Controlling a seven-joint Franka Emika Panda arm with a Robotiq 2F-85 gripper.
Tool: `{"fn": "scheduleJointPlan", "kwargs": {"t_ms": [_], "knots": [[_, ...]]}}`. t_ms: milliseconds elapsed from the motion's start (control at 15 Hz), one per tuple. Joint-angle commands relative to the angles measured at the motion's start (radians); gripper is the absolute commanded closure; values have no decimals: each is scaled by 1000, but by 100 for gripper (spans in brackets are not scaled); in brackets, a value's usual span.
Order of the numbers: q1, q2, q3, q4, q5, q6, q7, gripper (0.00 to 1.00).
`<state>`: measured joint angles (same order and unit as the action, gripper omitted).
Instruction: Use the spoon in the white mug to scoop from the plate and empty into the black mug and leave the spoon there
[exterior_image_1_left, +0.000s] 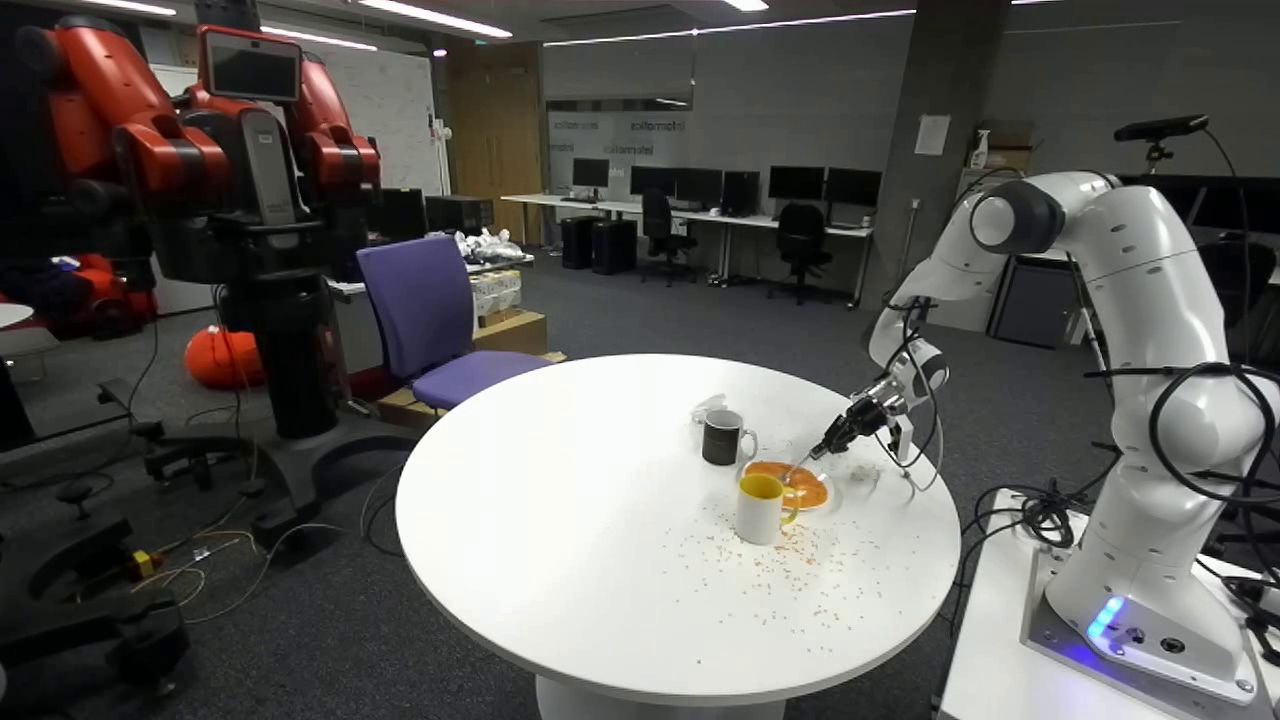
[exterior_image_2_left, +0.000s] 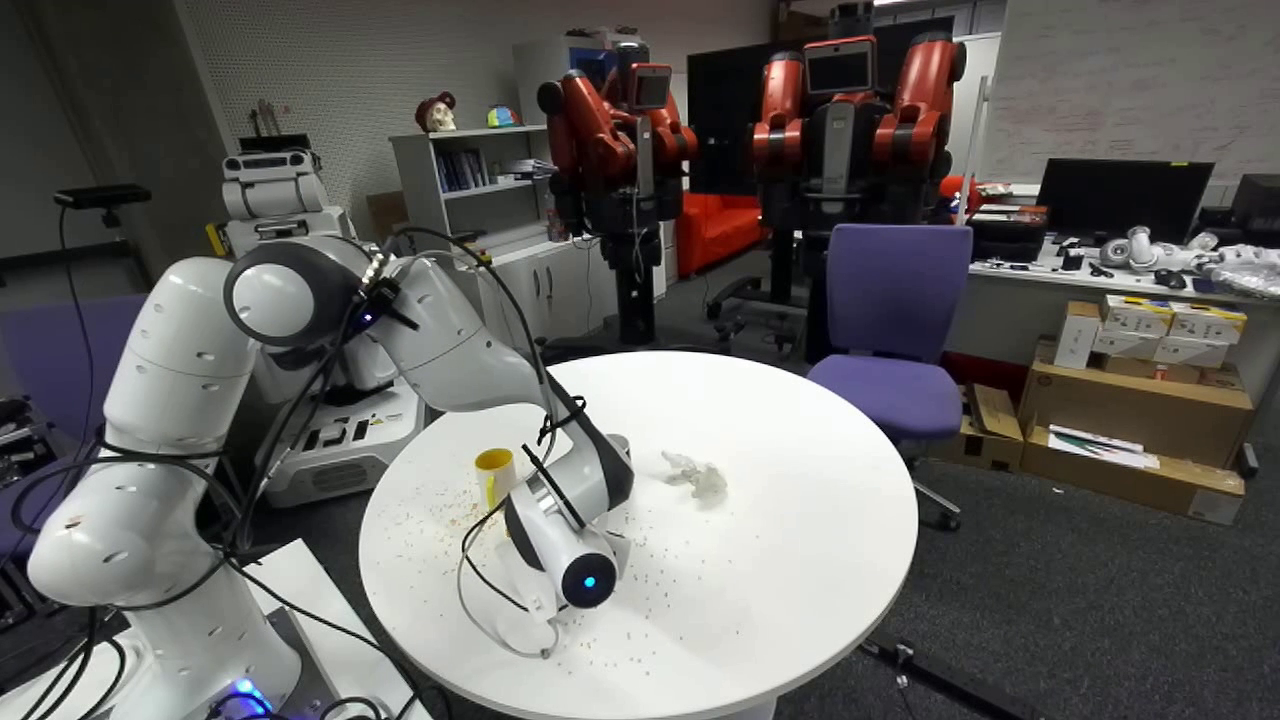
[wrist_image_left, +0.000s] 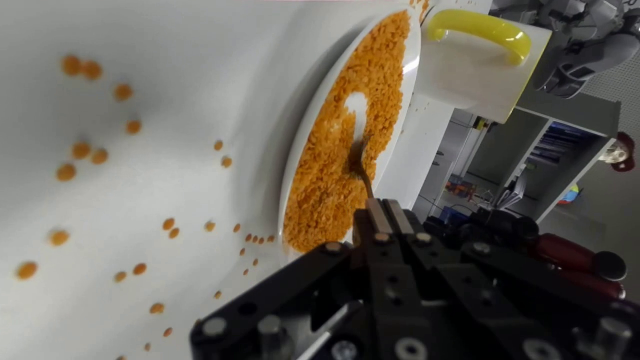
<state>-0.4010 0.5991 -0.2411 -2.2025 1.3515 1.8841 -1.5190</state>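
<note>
In an exterior view, the round white bench (exterior_image_1_left: 540, 480) carries a shallow plate (wrist_image_left: 356, 102), a white mug (exterior_image_1_left: 757, 515) upright just nearer, and a black mug (exterior_image_1_left: 720, 440) upright to the plate's left. A crumpled translucent scrap (exterior_image_1_left: 708, 405) lies beyond the black mug; orange grains (wrist_image_left: 66, 172) are strewn about, thickest near the white mug.

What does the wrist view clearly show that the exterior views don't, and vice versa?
Wrist view only: a bare streak through the orange grains.
Exterior views only: the black mug in an exterior view, and a purple chair in both.
Shared: the white mug and table in all three; the spoon and plate in the wrist view and an exterior view.
</note>
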Motion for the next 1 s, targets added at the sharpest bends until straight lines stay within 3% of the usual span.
{"fn": "scheduleJointPlan", "kwargs": {"t_ms": [0,933], "knots": [[-21,9,-7,24,31,-85,-27,99],[-39,-43,-59,58,89,-186,-21,99]]}}
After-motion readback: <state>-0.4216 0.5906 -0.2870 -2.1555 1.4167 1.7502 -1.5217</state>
